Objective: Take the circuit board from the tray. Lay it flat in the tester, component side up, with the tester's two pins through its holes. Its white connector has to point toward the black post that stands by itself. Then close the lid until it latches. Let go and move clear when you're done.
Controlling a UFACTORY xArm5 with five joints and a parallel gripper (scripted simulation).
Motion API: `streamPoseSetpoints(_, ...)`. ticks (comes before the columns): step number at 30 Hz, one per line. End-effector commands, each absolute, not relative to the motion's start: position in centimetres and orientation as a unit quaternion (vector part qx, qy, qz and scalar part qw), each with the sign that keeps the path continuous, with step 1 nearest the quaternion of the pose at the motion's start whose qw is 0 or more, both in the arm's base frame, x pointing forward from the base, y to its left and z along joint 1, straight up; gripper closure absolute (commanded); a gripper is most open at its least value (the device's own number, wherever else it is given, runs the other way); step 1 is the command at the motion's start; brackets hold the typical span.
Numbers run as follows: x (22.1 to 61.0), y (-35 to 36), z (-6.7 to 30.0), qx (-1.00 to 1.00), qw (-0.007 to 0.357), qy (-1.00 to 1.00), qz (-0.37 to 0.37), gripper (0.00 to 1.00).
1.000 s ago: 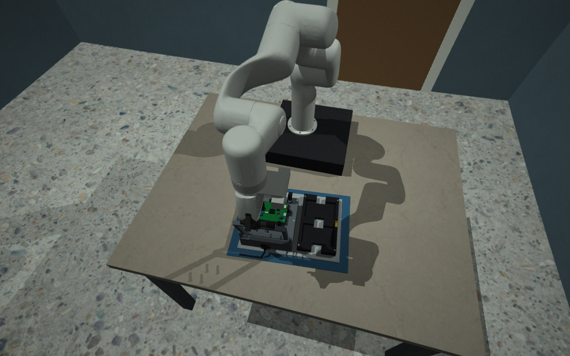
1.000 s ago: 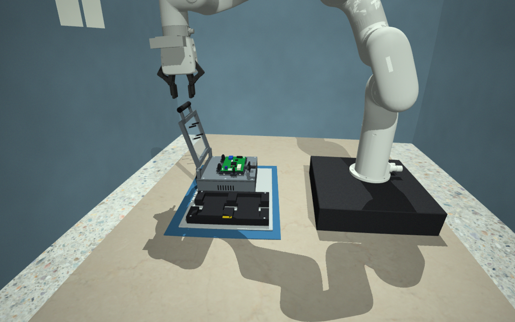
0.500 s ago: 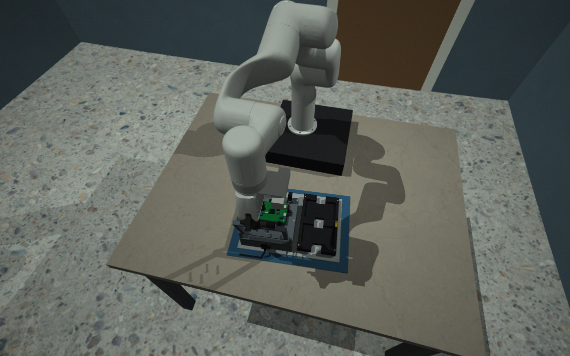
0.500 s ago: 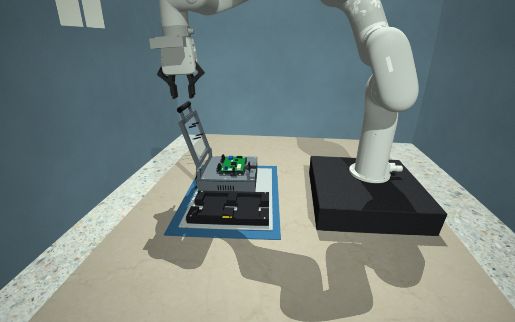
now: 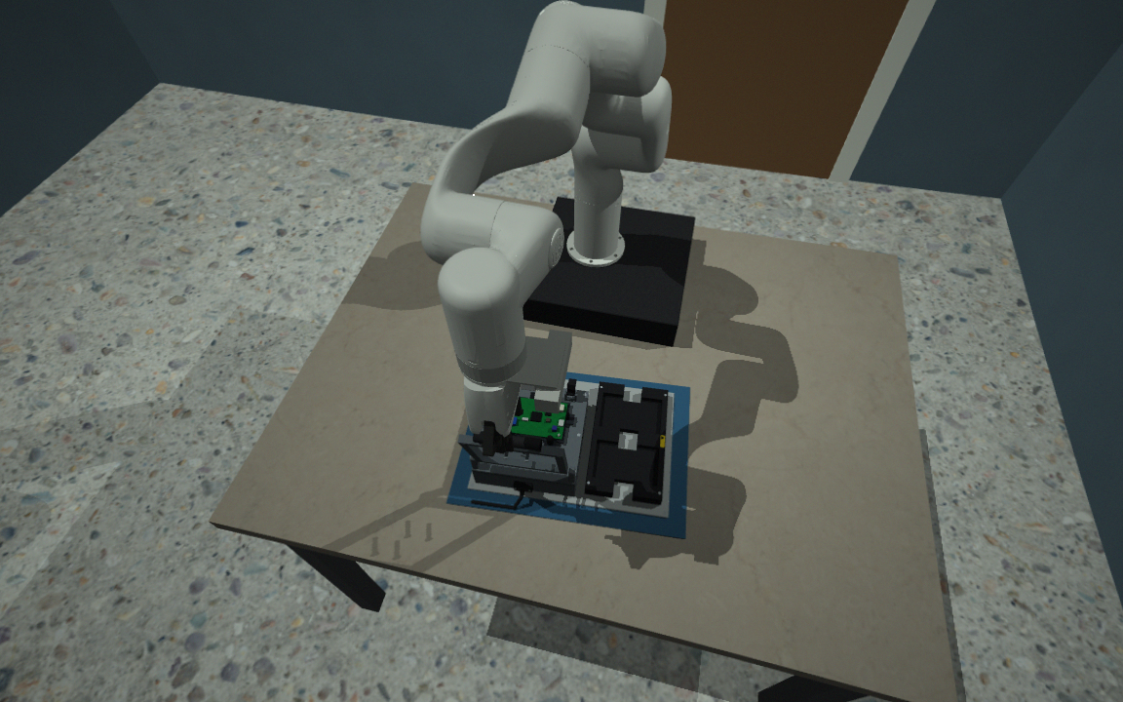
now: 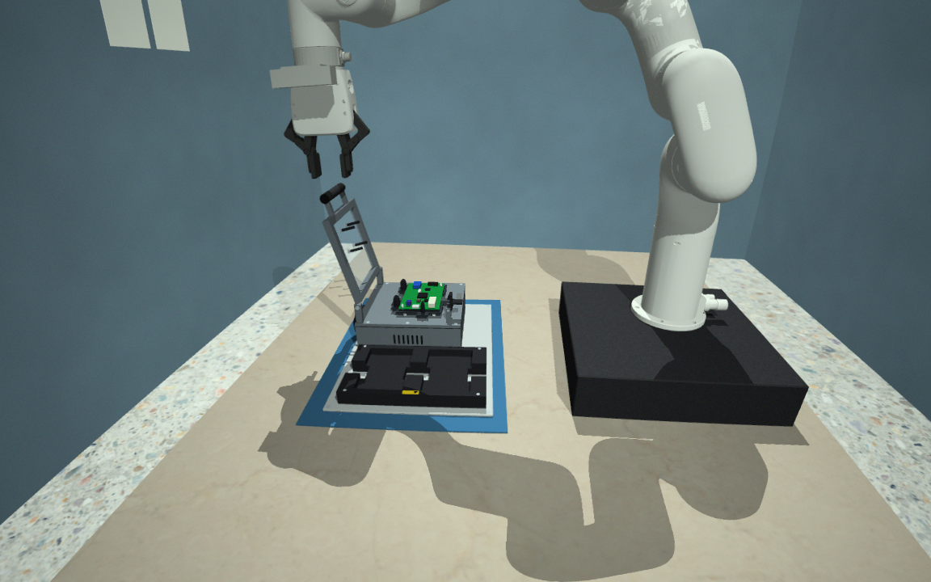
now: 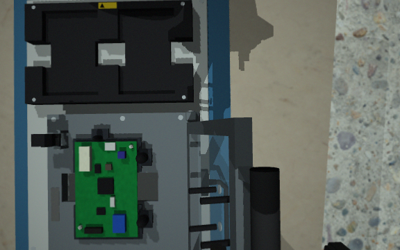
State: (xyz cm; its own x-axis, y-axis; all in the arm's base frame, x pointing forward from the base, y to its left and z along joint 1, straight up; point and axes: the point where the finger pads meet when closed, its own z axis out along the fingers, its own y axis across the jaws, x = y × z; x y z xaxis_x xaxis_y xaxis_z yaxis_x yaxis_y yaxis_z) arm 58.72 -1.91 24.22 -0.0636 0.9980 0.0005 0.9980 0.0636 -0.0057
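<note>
The green circuit board (image 5: 553,427) (image 6: 417,293) (image 7: 89,194) lies flat on the tester (image 6: 375,312) (image 7: 170,156), components up. Bright pin tips show at two opposite corners. Its white connector (image 7: 85,158) is at the board's end beside the single black post (image 7: 99,135). The lid (image 6: 337,249) (image 7: 243,146) stands open, leaning outward, with its black handle (image 6: 332,193) (image 7: 265,191) on top. My gripper (image 6: 330,175) is half open and empty, just above the handle. Only one fingertip corner shows in the wrist view. The black tray (image 5: 627,414) (image 6: 375,398) (image 7: 71,83) holds no board.
Two more posts (image 7: 142,157) (image 7: 142,220) stand at the board's lid side. A black latch (image 7: 45,140) stands on the tester's side opposite the lid hinge. The tray lies beside the tester on a blue-edged mat (image 6: 501,361) (image 7: 21,139). The robot's black base block (image 6: 671,398) stands farther off.
</note>
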Motion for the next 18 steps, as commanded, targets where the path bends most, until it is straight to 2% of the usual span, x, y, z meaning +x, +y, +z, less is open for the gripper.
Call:
streamPoseSetpoints(1, 58.8, -1.9, 24.4, -0.684, 0.0, -0.729, 0.0, 0.48)
streamPoseSetpoints(18, 58.8, -1.9, 22.9, -0.684, 0.0, -0.729, 0.0, 0.48)
